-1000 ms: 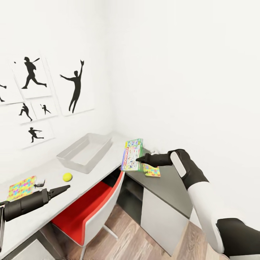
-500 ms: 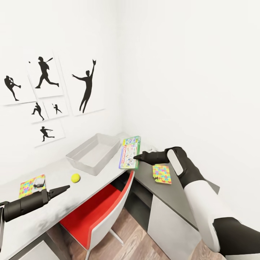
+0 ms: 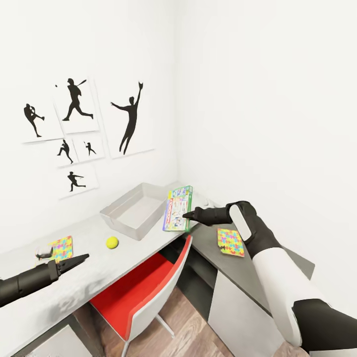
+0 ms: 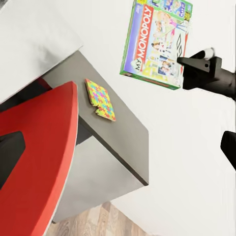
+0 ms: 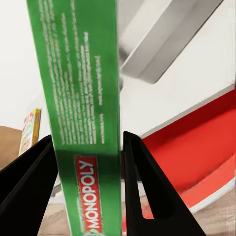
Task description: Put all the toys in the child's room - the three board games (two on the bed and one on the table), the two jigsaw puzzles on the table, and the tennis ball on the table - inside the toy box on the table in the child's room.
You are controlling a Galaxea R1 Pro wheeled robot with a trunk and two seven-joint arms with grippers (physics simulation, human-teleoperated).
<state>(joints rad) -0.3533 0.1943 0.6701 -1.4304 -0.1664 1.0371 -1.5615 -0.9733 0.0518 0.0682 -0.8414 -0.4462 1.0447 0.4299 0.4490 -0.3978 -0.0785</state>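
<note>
The toy box (image 3: 135, 210) lay open-topped and bare inside, with free air above it. The Monopoly board game (image 3: 178, 208), clamped on edge in the right gripper (image 3: 186, 215), hung just beside its near rim. A red chair (image 3: 148, 287) blocked the gap under the table (image 3: 94, 277).

White walls (image 3: 258, 74), silhouette pictures (image 3: 131, 119), red chair (image 3: 134, 292), wood-plank floor (image 3: 183, 332).
</note>
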